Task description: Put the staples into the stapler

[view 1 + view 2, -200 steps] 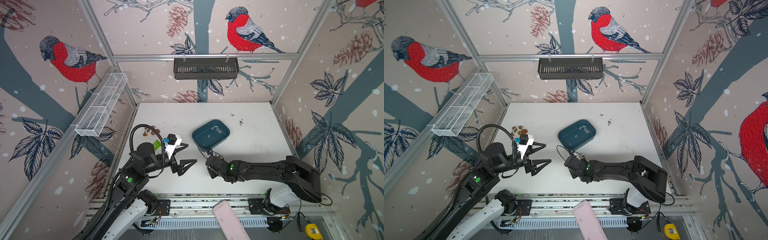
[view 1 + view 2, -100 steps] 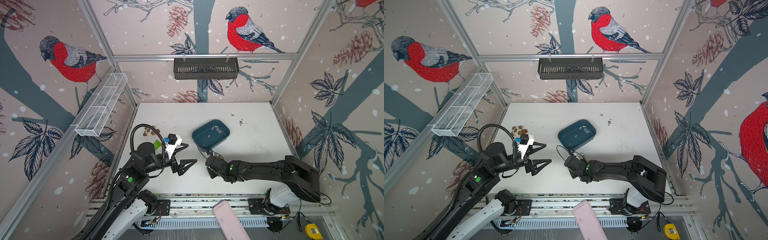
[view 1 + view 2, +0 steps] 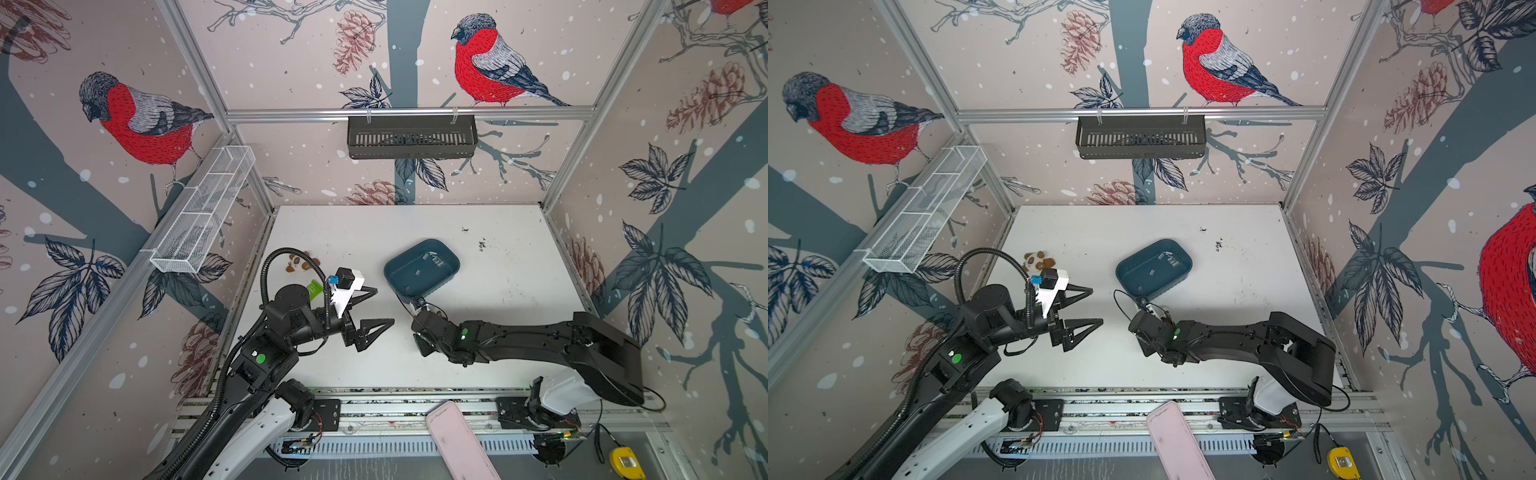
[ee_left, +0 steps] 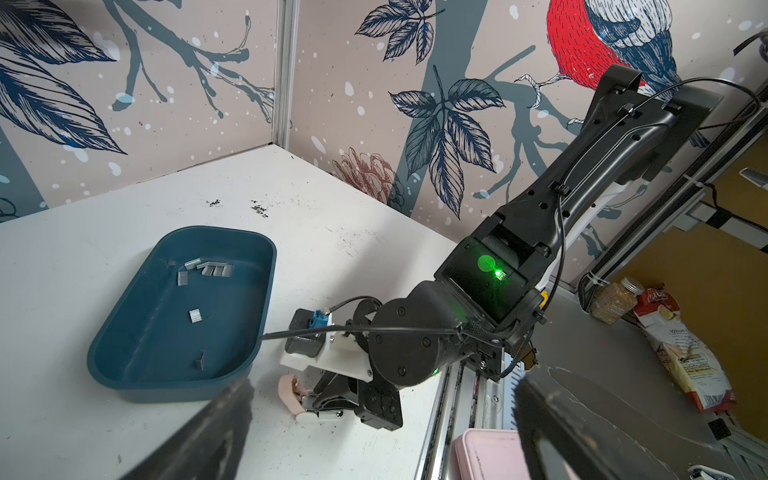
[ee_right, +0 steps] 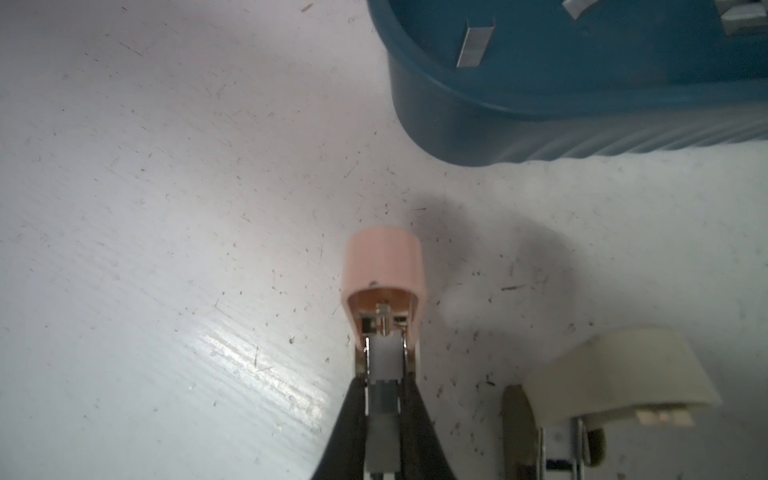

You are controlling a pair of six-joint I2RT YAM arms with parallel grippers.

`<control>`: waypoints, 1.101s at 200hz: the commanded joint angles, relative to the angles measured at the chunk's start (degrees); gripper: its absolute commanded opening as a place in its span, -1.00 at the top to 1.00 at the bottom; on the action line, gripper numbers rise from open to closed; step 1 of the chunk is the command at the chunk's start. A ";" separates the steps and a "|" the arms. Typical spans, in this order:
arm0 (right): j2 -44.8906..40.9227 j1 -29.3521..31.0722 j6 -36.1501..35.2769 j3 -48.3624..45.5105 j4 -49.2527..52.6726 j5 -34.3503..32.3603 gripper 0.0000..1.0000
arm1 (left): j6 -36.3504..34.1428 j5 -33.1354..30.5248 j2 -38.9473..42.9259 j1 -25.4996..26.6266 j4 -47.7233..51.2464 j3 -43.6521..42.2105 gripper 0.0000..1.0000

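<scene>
Top views, left pincer (image 3: 384, 306): spread wide and empty, hovering over the left-centre tabletop (image 3: 498, 291), well apart from everything.
Top views, right arm (image 3: 463, 332): low, just on the near side of the blue tray (image 3: 390, 282). Its wrist hides whatever it carries.
Top views, staples (image 3: 434, 261): loose strips inside the tray, mostly towards its far right corner.
Left wrist, right pincer (image 4: 316, 401): down at the tabletop, closed on the pink stapler (image 4: 289, 388), just near the tray's near corner.
Left wrist, staples: a cluster at the tray's far end and two stray strips nearer.
Right wrist, right pincer: jaws almost shut, clamping the pink stapler's metal rails, with its pink lid swung open ahead. A grey piece sits in the channel; I cannot tell whether it is a strip or the pusher.
Right wrist, cream stapler (image 5: 623, 374): lying just beside, untouched.
Change: none. Both arms sit exactly where they were a second ago.
Meaning: I read this as a pause with the stapler held open. Loading looks unfinished, and my free left pincer would have to fetch a strip.
</scene>
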State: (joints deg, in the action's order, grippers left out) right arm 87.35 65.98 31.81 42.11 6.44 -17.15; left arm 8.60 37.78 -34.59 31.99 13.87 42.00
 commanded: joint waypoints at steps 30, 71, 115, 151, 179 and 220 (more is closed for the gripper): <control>0.70 0.08 1.07 -0.01 -0.12 -0.87 0.75 | -1.13 1.68 -0.04 -0.13 -2.36 0.10 -0.95; 0.93 0.12 1.15 -0.05 -0.05 -1.05 0.75 | -1.10 1.70 -0.04 -0.22 -2.35 0.08 -0.95; 0.29 0.14 1.09 -0.10 -0.05 -1.14 0.75 | -1.13 1.70 0.00 -0.15 -2.26 0.08 -0.95; 0.03 0.04 0.97 -0.19 0.30 -1.40 0.75 | -1.13 1.90 -0.08 -0.21 -2.27 0.05 -0.95; 0.32 0.05 1.01 -0.24 0.21 -1.18 0.75 | -1.13 1.96 -0.21 -0.19 -2.26 0.11 -0.95; 0.80 0.16 1.07 -0.18 0.01 -1.07 0.76 | -1.13 2.08 -0.16 -0.22 -2.33 0.07 -0.95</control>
State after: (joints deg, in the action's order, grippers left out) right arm 87.94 66.04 31.83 41.91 6.59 -17.39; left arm 8.60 39.03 -34.85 31.97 13.87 42.00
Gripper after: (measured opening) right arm 0.147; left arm 0.973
